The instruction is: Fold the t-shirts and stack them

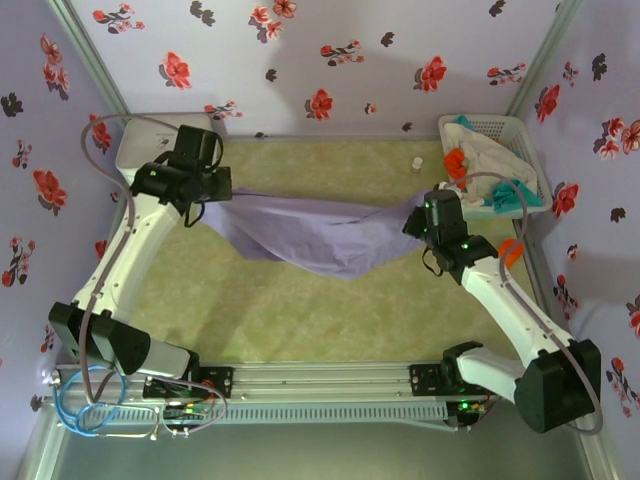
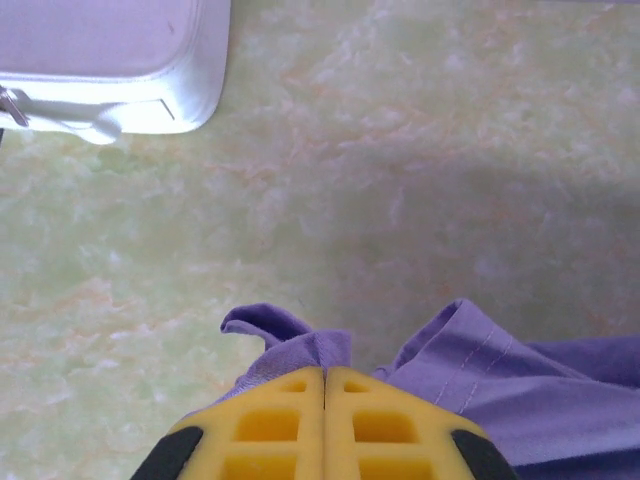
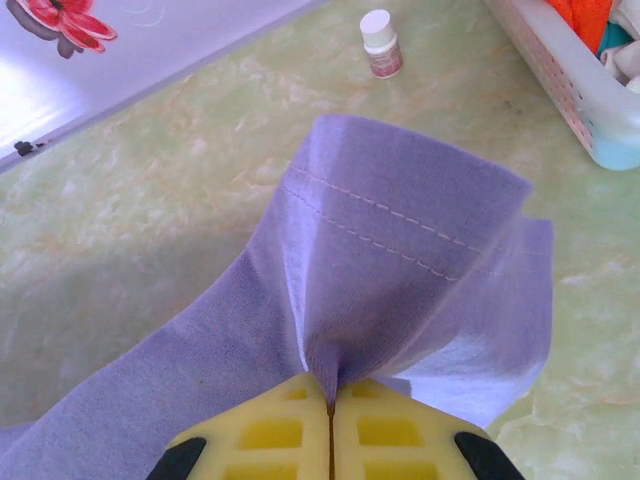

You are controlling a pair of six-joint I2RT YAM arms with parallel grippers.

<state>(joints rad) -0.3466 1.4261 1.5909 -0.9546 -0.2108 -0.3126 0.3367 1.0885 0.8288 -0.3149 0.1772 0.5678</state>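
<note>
Spreading step: your left hand (image 2: 325, 378) and right hand (image 3: 331, 398) each pinch lavender t-shirt (image 1: 320, 238), stretched over counter (image 1: 290, 315). Next, lay it flat, wrinkle-free.

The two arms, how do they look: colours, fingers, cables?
Both the left arm and the right arm have white links with black joints. The left gripper and the right gripper have yellow fingers with a square grid pattern. A grey cable loops along each arm; green lights glow on the right one.
</note>
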